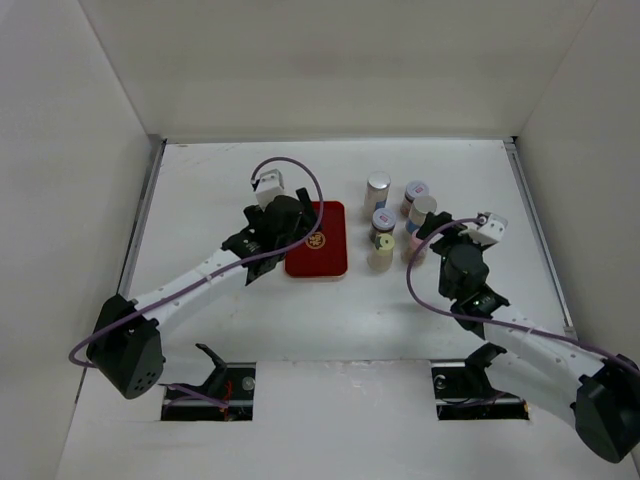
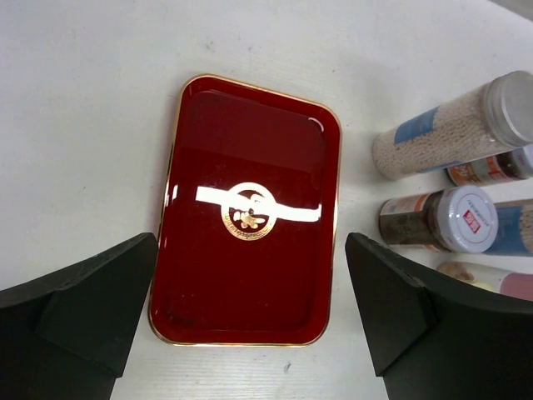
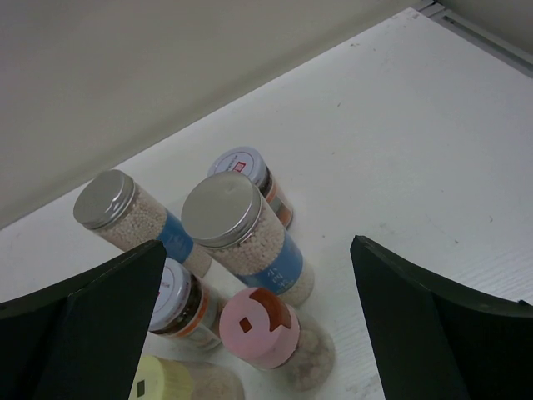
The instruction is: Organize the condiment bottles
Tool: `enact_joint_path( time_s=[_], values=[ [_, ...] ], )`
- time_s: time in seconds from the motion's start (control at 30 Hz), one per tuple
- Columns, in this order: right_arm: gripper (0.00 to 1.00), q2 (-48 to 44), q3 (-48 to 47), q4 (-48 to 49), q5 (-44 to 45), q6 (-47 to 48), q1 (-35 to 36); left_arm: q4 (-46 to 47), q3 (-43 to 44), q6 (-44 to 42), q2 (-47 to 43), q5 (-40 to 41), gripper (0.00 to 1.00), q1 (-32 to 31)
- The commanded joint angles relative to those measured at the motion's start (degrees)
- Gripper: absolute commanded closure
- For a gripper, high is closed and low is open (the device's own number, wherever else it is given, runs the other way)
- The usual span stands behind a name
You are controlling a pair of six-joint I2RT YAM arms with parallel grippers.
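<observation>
Several condiment bottles stand upright in a tight cluster right of the red tray (image 1: 318, 250). Two silver-capped bottles (image 1: 378, 184) (image 1: 423, 207), a purple-rimmed one (image 1: 416, 190), a white-capped one (image 1: 383, 218), a yellow-green-capped one (image 1: 381, 243) and a pink one (image 1: 411, 241). My left gripper (image 1: 298, 226) is open and empty, hovering over the tray (image 2: 250, 150). My right gripper (image 1: 433, 244) is open and empty, above the cluster's near right side; between its fingers show the silver-capped bottle (image 3: 223, 208) and the pink-capped bottle (image 3: 260, 327).
White walls enclose the table on three sides. In the left wrist view the bottles (image 2: 450, 133) show just right of the tray. A raised rail (image 1: 538, 225) runs along the table's right edge. Purple cables loop over both arms.
</observation>
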State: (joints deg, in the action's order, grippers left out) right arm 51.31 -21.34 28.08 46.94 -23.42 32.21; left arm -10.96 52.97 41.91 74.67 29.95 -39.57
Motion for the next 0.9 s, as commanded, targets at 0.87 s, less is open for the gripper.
enact_joint_path(
  time_s=[0.87],
  values=[
    [0.0,1.6,-3.9,2.8,1.5,4.2,2.8,5.2,8.4,-1.2,3.5,0.1,0.0,-5.6]
  ],
)
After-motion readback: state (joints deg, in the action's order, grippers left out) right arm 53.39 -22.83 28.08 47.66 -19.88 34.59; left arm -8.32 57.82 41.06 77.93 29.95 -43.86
